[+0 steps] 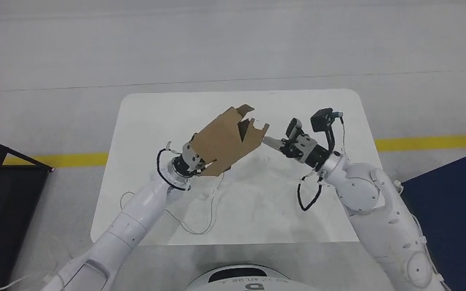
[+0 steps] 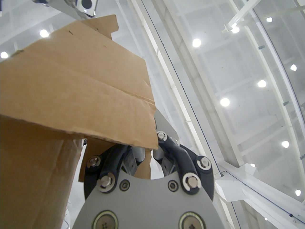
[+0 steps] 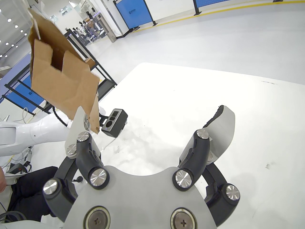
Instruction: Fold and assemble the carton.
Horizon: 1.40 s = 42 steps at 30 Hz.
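Top view is showing the carton [image 1: 222,142] hanging tilted above the middle of the table [image 1: 306,211]. The left gripper [image 1: 195,164] is clamping its end at 8 o'clock, and the right gripper [image 1: 275,142], spread wide open, is hovering just beside it at 3 o'clock.

White table [image 1: 145,131], yellow floor line [image 1: 422,142], black frame [image 1: 22,164] beside it, blue barrier panels [image 3: 133,10] beyond.

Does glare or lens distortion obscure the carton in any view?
Left wrist view: round ceiling lamps flare and the roof beams bow from lens distortion, yet the brown cardboard carton reads plainly. Right wrist view: the white table is washed out by glare. Top view: even light.
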Motion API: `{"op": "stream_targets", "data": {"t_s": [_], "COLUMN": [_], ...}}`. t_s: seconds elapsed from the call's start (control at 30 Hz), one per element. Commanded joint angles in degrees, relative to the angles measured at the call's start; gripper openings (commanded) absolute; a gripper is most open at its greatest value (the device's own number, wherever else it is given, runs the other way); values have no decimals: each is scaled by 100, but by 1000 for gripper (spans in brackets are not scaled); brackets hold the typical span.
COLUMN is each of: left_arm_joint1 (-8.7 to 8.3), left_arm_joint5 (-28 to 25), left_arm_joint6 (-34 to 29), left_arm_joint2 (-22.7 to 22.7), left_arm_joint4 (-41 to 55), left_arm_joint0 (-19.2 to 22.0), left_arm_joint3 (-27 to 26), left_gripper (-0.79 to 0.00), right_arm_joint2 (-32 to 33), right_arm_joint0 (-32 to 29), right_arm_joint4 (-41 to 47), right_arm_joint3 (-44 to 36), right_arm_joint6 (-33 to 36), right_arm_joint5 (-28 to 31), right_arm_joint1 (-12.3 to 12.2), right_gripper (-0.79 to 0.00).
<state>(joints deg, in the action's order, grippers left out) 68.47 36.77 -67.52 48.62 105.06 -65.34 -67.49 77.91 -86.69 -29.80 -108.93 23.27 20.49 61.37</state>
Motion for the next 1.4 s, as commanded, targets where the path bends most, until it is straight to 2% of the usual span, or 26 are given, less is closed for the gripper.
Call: {"op": "stream_targets", "data": {"t_s": [0.0, 0.13, 0.43, 0.7, 1.37], "left_arm_joint1": [-15, -49, -161, -221, -179], "left_arm_joint5": [6, -25, -110, -308, -773], "left_arm_joint6": [6, -25, -111, -308, -772], "left_arm_joint2": [-12, -64, -204, -259, -325], "left_arm_joint4": [-154, -356, -648, -760, -1105], "left_arm_joint0": [14, 18, 56, 176, 377], "left_arm_joint3": [-1, -70, -129, 30, 521], "left_gripper": [-785, -785, -785, -785, -785], "right_arm_joint2": [23, 79, 187, 124, -587], "right_arm_joint0": [49, 119, 105, 38, 453], "right_arm_joint4": [0, -58, -25, -129, -340], "right_arm_joint3": [-35, -67, -239, -513, -885], "right_arm_joint6": [2, 86, 241, 472, 1258], "right_arm_joint5": [-89, -297, -306, -347, -484], "right_arm_joint1": [3, 1, -12, -20, 15], "right_gripper": [0, 0, 0, 0, 0]}}
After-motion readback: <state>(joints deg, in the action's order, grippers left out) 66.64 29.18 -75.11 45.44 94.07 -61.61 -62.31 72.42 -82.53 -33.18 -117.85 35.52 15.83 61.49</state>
